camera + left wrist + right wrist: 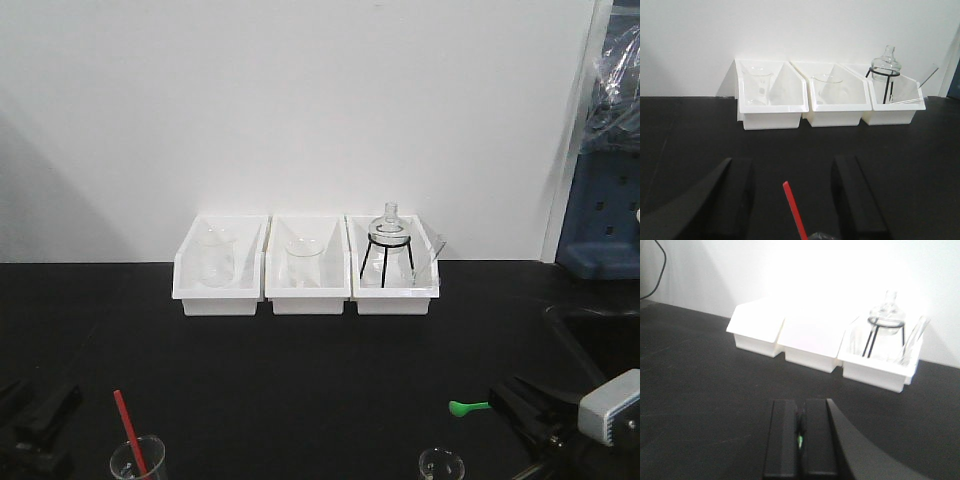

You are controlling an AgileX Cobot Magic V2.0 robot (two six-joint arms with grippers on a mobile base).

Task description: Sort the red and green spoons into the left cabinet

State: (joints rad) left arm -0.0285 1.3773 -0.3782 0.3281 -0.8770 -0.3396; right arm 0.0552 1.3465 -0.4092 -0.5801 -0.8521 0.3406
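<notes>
While inside its beaker (114,463), red spoon (128,425) aslant.

Three views facing the wall
Front camera is looking across the table (300,380); both wrist cameras are sitting low over it, all sharing the white bins (307,303).

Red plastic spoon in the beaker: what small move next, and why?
Probably advance the left gripper toward the thin red plastic spoon: its handle lines up between the open jaws, yet the front view shows a gap; the right gripper holds the green plastic spoon.
</notes>
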